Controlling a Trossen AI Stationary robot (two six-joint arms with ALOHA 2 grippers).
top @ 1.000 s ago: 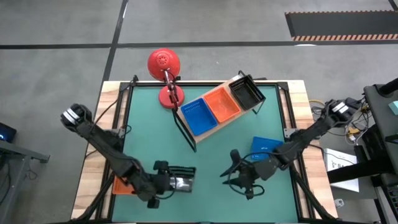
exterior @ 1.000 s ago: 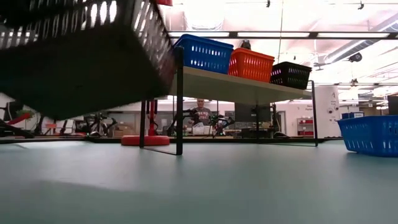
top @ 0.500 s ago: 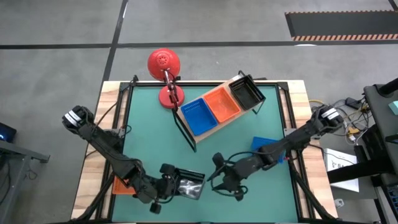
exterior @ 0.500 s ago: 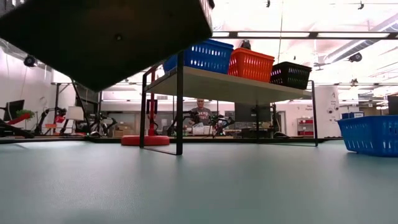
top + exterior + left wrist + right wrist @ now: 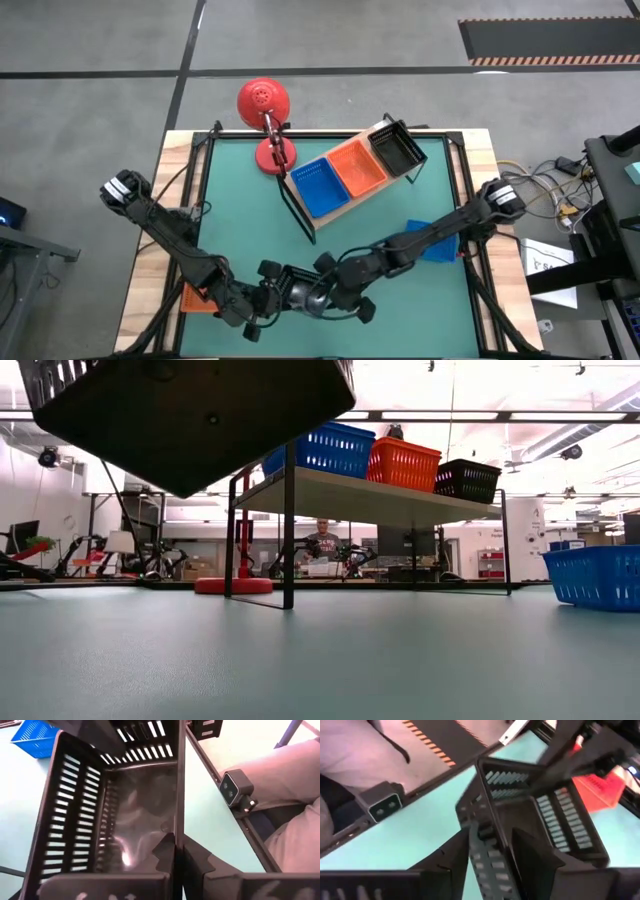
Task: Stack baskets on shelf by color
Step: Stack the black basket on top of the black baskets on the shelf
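Grey concrete floor (image 5: 400,35) with dark seams — bright ceiling lights (image 5: 470,380) beyond.

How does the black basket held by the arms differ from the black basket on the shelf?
The held basket is up in the air near the table's front edge, gripped by the left gripper; the shelf basket rests on the shelf, with no gripper on it. The held basket is tilted, its underside facing the low camera; the shelf basket sits upright, beside the orange one. Both are black slotted plastic trays.
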